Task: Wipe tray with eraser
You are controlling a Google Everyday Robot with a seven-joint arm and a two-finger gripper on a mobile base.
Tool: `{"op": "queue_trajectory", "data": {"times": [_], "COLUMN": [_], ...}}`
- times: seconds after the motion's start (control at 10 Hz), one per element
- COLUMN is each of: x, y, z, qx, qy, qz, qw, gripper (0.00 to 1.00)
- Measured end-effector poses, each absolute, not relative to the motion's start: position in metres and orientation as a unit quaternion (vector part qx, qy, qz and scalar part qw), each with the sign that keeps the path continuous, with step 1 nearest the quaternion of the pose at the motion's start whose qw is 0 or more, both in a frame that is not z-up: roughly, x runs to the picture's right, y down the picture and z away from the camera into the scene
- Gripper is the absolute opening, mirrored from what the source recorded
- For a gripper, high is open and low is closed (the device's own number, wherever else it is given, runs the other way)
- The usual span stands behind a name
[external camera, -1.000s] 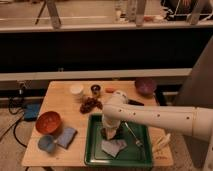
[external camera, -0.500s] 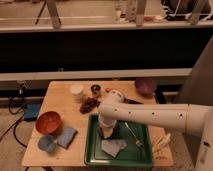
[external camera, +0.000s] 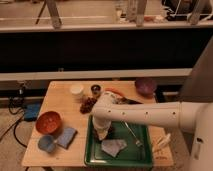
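Note:
A green tray [external camera: 144,159] lies on the wooden table [external camera: 60,100] at the front right. My gripper [external camera: 103,134] hangs from the white arm [external camera: 150,116] and is down inside the tray's left half, at or close to its floor. I cannot make out the eraser; whatever is at the gripper's tip is hidden by the wrist. A crumpled grey cloth [external camera: 113,147] lies on the tray floor just in front of the gripper. A fork [external camera: 133,135] lies in the tray to its right.
An orange bowl [external camera: 48,122], a small blue bowl [external camera: 46,143] and a blue sponge [external camera: 66,137] sit on the left. A white cup [external camera: 76,90], a dark cup [external camera: 95,89], a brown cluster [external camera: 88,104] and a purple bowl [external camera: 145,86] stand behind the tray.
The gripper has slid a little to the left and toward the front inside the tray. The other objects have not moved.

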State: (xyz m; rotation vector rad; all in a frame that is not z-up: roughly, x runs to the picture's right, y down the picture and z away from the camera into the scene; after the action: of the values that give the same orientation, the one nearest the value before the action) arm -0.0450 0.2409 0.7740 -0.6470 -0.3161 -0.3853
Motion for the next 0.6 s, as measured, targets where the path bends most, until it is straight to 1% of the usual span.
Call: {"op": "queue_trajectory", "data": {"times": [0.3,0.6], "x": [-0.051,-0.021], "y": [0.261,0.272], "z": [0.763,0.754], "qx": [-0.324,-0.337], "qy": [-0.161,-0.157], "qz": [-0.209,-0.205], "qw": [0.909,0.905], "gripper": [0.00,0.00]}}
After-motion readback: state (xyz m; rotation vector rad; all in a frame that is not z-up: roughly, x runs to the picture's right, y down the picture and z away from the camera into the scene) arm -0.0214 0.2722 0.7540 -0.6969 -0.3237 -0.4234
